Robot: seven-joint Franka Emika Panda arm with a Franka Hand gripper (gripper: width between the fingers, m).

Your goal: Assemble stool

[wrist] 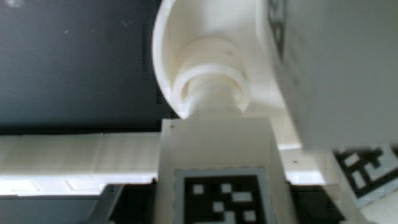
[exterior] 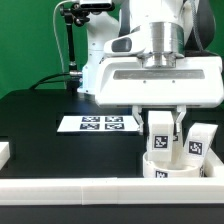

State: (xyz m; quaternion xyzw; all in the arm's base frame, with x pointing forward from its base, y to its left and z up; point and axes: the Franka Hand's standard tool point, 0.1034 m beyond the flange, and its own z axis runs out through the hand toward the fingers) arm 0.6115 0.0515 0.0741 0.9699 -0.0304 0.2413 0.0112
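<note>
My gripper is shut on a white block leg and holds it upright over the round white seat at the exterior view's lower right. The leg's lower end sits at the seat; I cannot tell how firmly it is seated. A second leg stands on the seat to the exterior view's right. In the wrist view the held leg runs from between my dark fingers to the curved seat, and its marker tag faces the camera. The gripper clamps both of its sides.
The marker board lies flat on the black table behind the seat. A long white border rail runs along the front edge, and another rail piece sits at the exterior view's left. A tagged white part shows beside the held leg.
</note>
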